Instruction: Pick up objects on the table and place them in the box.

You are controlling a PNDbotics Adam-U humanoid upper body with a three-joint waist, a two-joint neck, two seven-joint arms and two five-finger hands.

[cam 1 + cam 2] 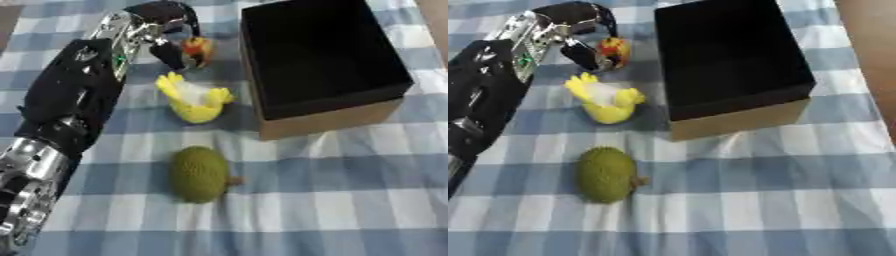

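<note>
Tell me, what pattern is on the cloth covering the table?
Blue and white checks cover the tablecloth, seen best in the right eye view.

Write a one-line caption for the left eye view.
Left hand curls around an orange toy beside the open box.

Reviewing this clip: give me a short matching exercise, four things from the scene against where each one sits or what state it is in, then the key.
Things
1. small orange and yellow toy
2. yellow bird-shaped toy with a white middle
3. bumpy green oval fruit
4. dark-lined cardboard box

Places or states
A. nearest the camera, lying alone
B. holds nothing visible
C. between the orange toy and the green fruit
D. at the left hand's curled fingers

Pairs: 1-D, 2-C, 3-A, 4-B
</note>
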